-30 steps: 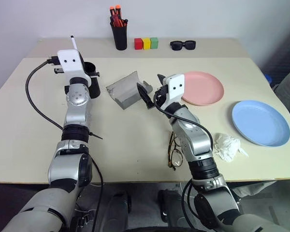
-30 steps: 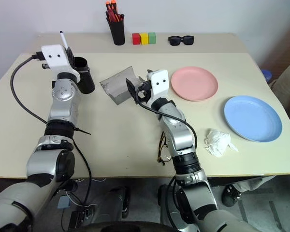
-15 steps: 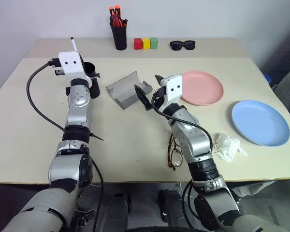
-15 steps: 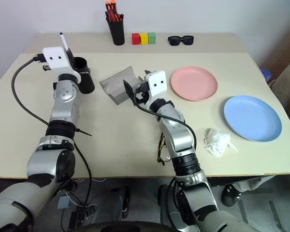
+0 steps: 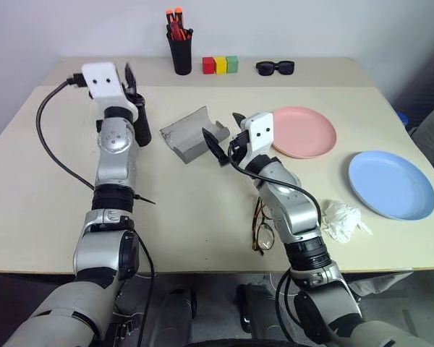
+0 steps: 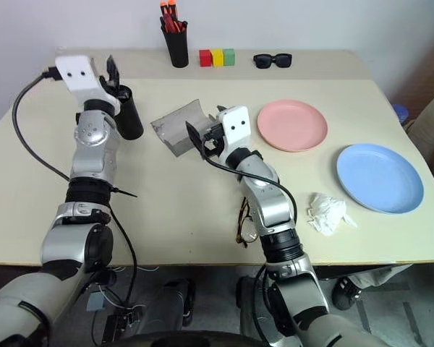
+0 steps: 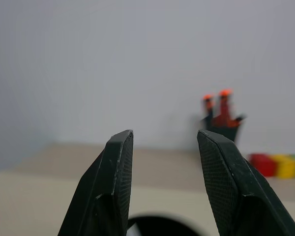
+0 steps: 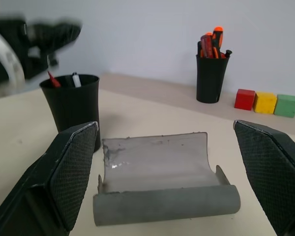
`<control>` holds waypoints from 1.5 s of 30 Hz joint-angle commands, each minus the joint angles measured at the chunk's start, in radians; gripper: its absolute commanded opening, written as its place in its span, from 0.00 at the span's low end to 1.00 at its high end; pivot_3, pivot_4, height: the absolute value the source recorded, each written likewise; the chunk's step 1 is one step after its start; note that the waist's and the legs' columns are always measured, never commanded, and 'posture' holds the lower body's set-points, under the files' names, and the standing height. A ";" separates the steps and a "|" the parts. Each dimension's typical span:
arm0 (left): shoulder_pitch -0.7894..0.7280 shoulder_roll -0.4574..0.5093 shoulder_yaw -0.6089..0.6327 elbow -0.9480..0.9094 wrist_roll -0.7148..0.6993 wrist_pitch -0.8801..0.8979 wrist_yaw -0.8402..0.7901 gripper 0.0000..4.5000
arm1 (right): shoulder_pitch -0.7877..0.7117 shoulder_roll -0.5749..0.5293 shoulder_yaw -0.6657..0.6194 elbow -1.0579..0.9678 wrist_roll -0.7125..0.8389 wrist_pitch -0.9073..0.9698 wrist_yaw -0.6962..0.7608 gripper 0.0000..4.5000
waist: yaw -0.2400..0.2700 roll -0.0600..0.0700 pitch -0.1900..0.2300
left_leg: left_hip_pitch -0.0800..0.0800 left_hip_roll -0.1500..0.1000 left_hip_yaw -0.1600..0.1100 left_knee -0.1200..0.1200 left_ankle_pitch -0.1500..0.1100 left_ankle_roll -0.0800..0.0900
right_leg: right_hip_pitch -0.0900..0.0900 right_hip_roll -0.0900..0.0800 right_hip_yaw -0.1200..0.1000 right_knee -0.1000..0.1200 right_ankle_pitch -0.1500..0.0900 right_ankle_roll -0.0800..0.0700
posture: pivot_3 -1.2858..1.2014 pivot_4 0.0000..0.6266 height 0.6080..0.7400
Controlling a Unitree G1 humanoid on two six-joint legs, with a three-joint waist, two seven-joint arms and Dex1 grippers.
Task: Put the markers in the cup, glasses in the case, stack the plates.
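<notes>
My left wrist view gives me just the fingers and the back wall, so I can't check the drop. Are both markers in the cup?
Observer: Yes. The right wrist view shows a white-tipped marker and a red-tipped marker standing in the cup.
Operator: Where are the glasses?
Observer: Flat on the table near its front edge, the glasses lie partly tucked under the right forearm.
Operator: Is the case ready?
Observer: The case lies open and empty, right in front of the open right gripper.
Operator: Plates?
Observer: Unstacked: the pink plate and the blue plate sit apart.
</notes>
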 commanded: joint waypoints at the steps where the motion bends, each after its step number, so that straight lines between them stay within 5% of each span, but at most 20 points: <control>1: -0.016 0.034 -0.116 -0.158 -0.032 0.228 -0.219 0.46 | 0.004 -0.107 -0.004 -0.099 -0.004 0.031 0.085 1.00 | 0.002 0.000 0.000 | 0.000 0.000 0.000 0.000 0.000 0.000 | 0.000 0.000 0.000 0.000 0.000 0.000 | 0.52 0.24 1.00; 6: 0.034 0.085 -0.238 -0.298 -0.066 0.589 -0.422 0.46 | 0.090 -0.351 -0.004 -0.230 0.047 0.106 0.305 1.00 | -0.011 0.001 0.001 | 0.000 0.000 0.000 0.000 0.000 0.001 | 0.000 0.001 0.000 0.000 -0.001 0.001 | 0.52 0.24 1.00; 14: -0.033 0.092 -0.331 -0.077 0.010 0.682 -0.512 0.46 | 0.209 -0.569 -0.101 -0.356 0.116 0.205 0.423 1.00 | -0.028 0.001 0.001 | 0.001 0.001 0.000 0.000 -0.001 0.001 | 0.000 0.001 0.000 0.000 -0.002 0.000 | 0.52 0.24 1.00; 20: -0.068 0.081 -0.369 0.043 0.045 0.706 -0.591 0.46 | 0.299 -0.607 -0.137 -0.423 0.117 0.231 0.412 1.00 | -0.024 0.000 0.001 | 0.000 0.000 0.000 0.000 -0.001 0.002 | 0.000 0.000 0.000 -0.001 -0.003 0.001 | 0.52 0.24 1.00; 26: -0.061 0.075 -0.368 0.065 0.060 0.690 -0.632 0.01 | 0.338 -0.607 -0.153 -0.445 0.112 0.237 0.397 1.00 | -0.025 0.000 0.002 | -0.001 0.000 0.000 0.001 -0.001 0.002 | 0.000 0.000 0.000 -0.001 -0.003 0.001 | 0.52 0.24 1.00; 34: 0.005 0.101 -0.377 -0.040 0.060 0.581 -0.742 0.01 | 0.355 -0.612 -0.163 -0.439 0.117 0.233 0.405 1.00 | -0.023 0.000 0.002 | 0.000 0.000 0.000 0.001 -0.001 0.002 | 0.000 0.000 0.001 -0.001 -0.003 0.001 | 0.52 0.24 1.00; 39: 0.208 0.289 -0.466 -0.387 0.009 0.423 -1.110 0.01 | 0.371 -0.621 -0.155 -0.452 0.147 0.246 0.441 1.00 | -0.026 0.000 0.002 | 0.001 0.001 0.001 -0.001 -0.001 0.002 | 0.000 0.000 0.002 0.000 -0.004 0.000 | 0.52 0.24 1.00; 45: 0.247 0.353 -0.476 -0.451 0.006 0.452 -1.180 0.01 | 0.388 -0.646 -0.151 -0.468 0.191 0.311 0.472 1.00 | -0.004 0.000 0.002 | 0.000 0.001 0.002 0.003 -0.001 0.002 | 0.001 0.000 0.001 0.000 -0.006 -0.004 | 0.52 0.24 1.00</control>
